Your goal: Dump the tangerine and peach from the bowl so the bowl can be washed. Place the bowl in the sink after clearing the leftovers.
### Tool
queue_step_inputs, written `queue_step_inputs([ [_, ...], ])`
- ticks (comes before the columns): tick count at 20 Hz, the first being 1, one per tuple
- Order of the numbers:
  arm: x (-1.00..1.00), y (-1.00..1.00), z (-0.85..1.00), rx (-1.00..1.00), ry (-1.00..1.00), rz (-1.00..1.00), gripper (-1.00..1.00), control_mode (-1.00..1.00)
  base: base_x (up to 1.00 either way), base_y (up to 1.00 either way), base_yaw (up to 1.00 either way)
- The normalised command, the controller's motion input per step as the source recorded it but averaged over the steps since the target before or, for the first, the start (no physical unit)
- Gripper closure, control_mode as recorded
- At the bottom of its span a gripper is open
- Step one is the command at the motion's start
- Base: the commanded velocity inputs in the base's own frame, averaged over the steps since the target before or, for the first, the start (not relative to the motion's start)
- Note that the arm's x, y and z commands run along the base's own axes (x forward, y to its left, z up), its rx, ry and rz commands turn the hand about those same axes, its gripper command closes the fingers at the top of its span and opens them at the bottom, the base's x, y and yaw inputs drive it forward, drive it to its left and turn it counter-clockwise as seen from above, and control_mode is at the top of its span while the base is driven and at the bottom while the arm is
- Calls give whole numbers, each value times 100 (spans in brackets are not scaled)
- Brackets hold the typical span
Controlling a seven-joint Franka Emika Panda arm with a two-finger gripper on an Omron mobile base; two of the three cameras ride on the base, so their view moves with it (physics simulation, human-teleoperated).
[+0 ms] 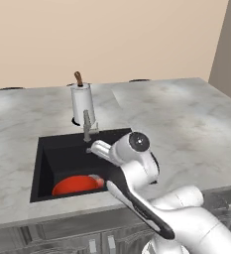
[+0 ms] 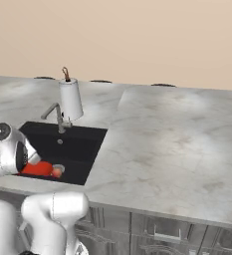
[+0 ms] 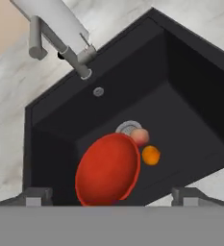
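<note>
Hand view is showing my fingers [image 3: 111,199] spreading wide above the sink [image 3: 190,81], bowl [image 3: 107,170] resting inside, peach [image 3: 140,136] and tangerine [image 3: 151,155] lying at its two o'clock.

The glossy red bowl [image 3: 107,169] lay empty on the floor of the black sink [image 3: 190,96]. The peach [image 3: 140,136] (pinkish-tan) rested beside the drain, touching the bowl's rim, with the orange tangerine [image 3: 151,155] just beside both.
</note>
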Motion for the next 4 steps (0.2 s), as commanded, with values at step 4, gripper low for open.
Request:
queue_step_inputs([
  [4,-66,-27,100,0,-28,-9,-100,-100,0,0,0],
])
